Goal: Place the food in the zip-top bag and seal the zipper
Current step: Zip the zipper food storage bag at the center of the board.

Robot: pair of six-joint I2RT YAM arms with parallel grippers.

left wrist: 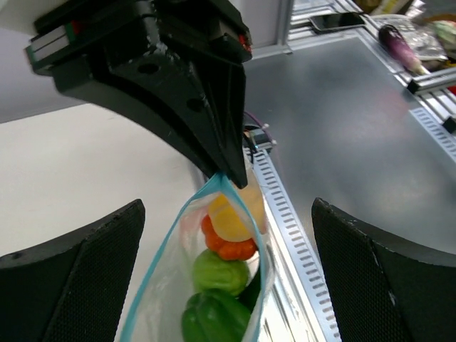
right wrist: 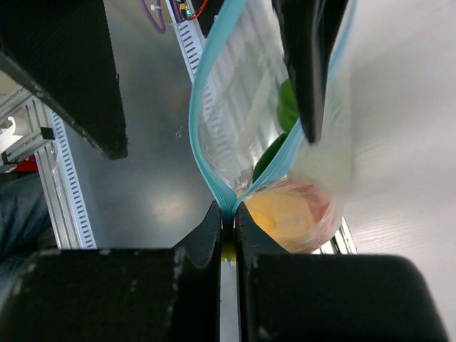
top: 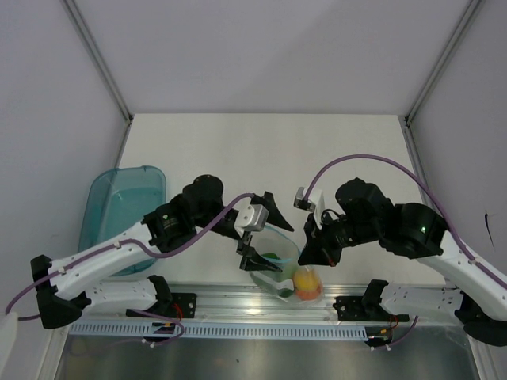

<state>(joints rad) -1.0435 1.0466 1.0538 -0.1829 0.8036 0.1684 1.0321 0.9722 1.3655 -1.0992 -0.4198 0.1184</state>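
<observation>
The clear zip-top bag (top: 279,260) hangs from my right gripper over the table's near edge, its mouth held open. Inside it are the small yellow piece (left wrist: 229,217), the orange fruit (left wrist: 229,246) and two green round ones (left wrist: 219,271), (left wrist: 214,317); a dark green sliver (left wrist: 254,291) may be the chili. My right gripper (top: 310,252) is shut on one end of the light blue zipper (right wrist: 206,107), pinching both strips together (right wrist: 229,219). My left gripper (top: 269,240) is wide open and straddles the bag's mouth (left wrist: 228,206), its fingers (left wrist: 78,263) clear of the plastic.
A teal translucent tray (top: 119,207) stands at the table's left. A slotted aluminium rail (top: 238,299) runs along the near edge just beside the bag, with a metal surface (left wrist: 356,121) beyond it. White walls close the back and sides.
</observation>
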